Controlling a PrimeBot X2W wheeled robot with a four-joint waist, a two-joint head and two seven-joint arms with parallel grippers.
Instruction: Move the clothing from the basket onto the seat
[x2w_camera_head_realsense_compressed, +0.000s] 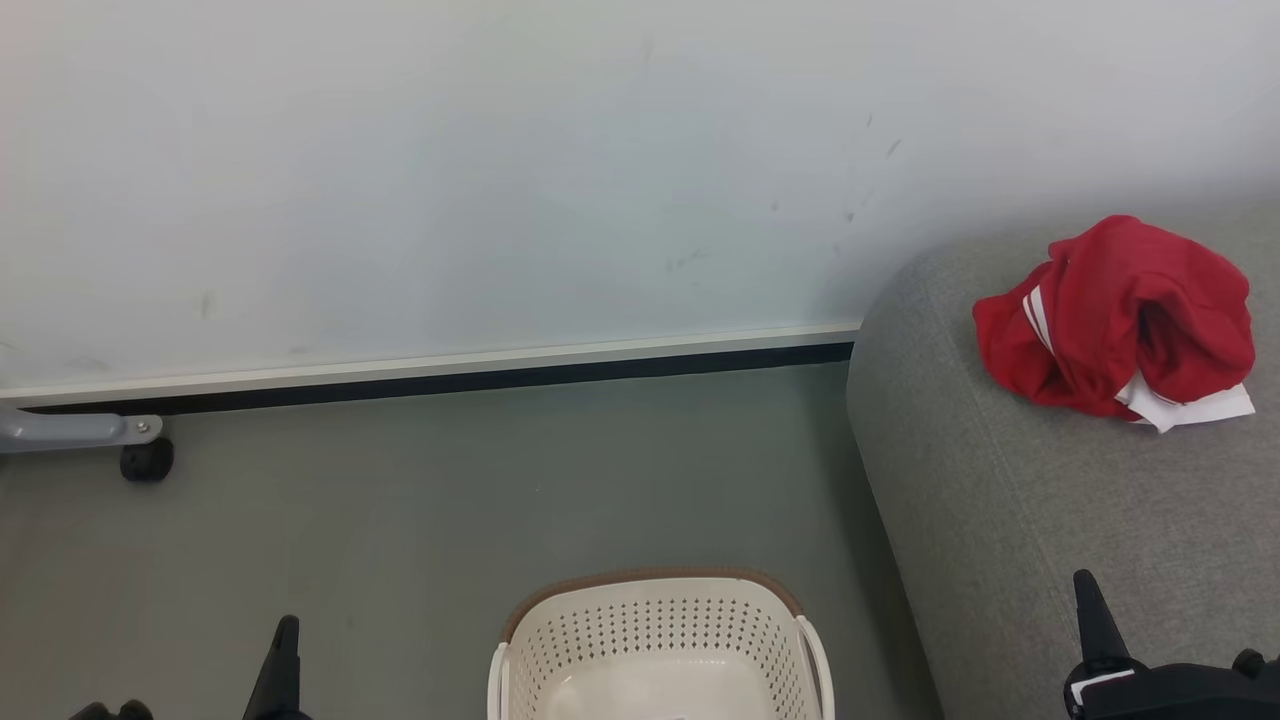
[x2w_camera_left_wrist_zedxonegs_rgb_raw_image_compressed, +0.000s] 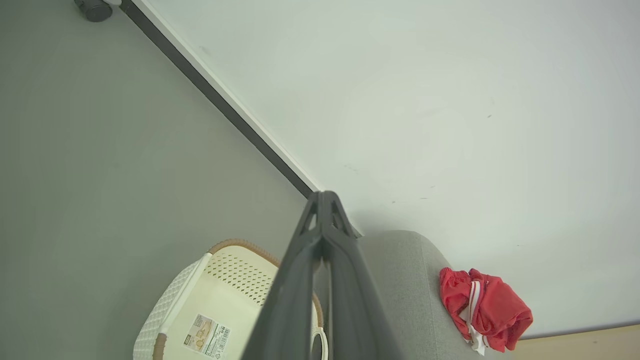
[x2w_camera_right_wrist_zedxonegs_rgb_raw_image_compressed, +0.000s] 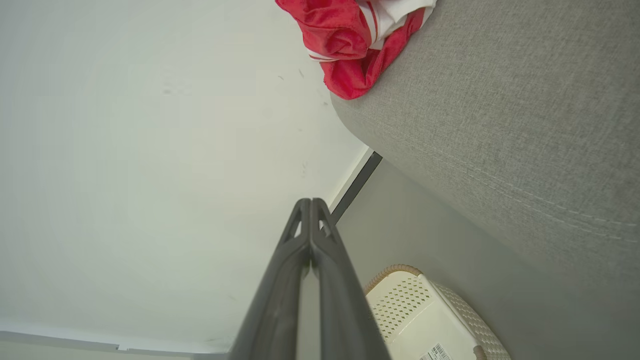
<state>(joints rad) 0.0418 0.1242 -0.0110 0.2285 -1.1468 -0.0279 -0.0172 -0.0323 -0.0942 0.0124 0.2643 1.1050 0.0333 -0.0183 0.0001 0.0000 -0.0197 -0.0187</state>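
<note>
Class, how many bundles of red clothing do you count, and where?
1: the red bundle lies on the grey sofa, near the wall. It may hide more than one garment.

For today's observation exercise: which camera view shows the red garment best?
The head view: the whole crumpled red garment lies uncut on the grey sofa, white stripes clear. The left wrist view shows it small, near the sofa's edge; the right wrist view crops it at the top edge.

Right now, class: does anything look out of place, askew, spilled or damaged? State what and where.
Nothing is spilled or broken. The red clothing lies in a crumpled heap on the grey sofa, near the wall, which bears small dark scuffs. The basket stands upright on the floor.
</note>
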